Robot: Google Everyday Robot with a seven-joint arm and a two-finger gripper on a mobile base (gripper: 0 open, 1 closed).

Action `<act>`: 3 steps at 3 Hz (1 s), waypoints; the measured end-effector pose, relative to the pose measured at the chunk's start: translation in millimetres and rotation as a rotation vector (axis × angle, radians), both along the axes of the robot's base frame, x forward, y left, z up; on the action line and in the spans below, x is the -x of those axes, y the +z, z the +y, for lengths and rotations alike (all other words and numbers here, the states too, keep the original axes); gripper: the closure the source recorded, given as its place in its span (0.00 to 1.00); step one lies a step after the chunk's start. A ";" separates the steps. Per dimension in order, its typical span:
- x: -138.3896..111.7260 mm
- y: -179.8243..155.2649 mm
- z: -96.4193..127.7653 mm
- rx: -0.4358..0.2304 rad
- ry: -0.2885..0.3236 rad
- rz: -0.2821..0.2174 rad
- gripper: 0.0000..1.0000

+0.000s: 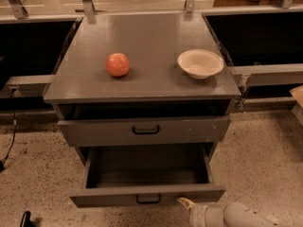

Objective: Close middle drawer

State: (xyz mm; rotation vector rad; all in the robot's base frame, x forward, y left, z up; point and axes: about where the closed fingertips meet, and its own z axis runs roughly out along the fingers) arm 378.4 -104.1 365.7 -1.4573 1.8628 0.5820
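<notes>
The middle drawer (147,195) is pulled far out of the grey cabinet, with its low front panel and small black loop handle (148,199) facing me and its long grey box empty. My gripper (185,203) is at the bottom edge of the view, with its cream tip right at the drawer's front panel, to the right of the handle. The arm's pale wrist (227,215) trails off to the lower right.
Above it, a taller drawer (144,130) with a white-scuffed front stands slightly open. On the cabinet top (151,37) sit an orange-red fruit (117,64) and a cream bowl (200,63). Dark shelves flank the cabinet. A black cable (10,141) lies on the speckled floor at left.
</notes>
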 end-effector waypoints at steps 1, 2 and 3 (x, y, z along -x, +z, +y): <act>0.0 0.0 0.0 0.000 0.000 0.000 0.00; -6.7 -4.6 -0.7 -0.008 -0.013 -0.018 0.15; -27.5 -7.3 -4.5 -0.038 -0.031 -0.071 0.38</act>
